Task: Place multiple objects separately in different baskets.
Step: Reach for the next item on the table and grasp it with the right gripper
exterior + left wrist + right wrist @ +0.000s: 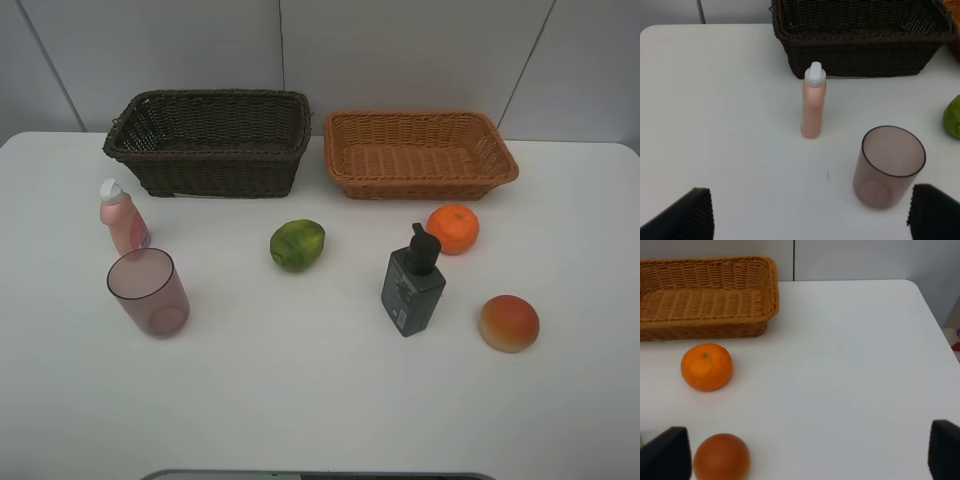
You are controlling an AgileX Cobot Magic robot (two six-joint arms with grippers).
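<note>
In the exterior high view the dark brown basket stands at the back left and the light tan basket at the back right, both empty. In front of them on the table are the pink white-capped bottle, the mauve cup, the green fruit, the orange, the dark pump bottle and the peach-like fruit. My left gripper is open, short of the pink bottle and the cup. My right gripper is open, near the peach-like fruit and the orange.
The white table ends at a front edge near the bottom of the exterior high view. A grey wall rises right behind the baskets. Neither arm shows in the exterior high view.
</note>
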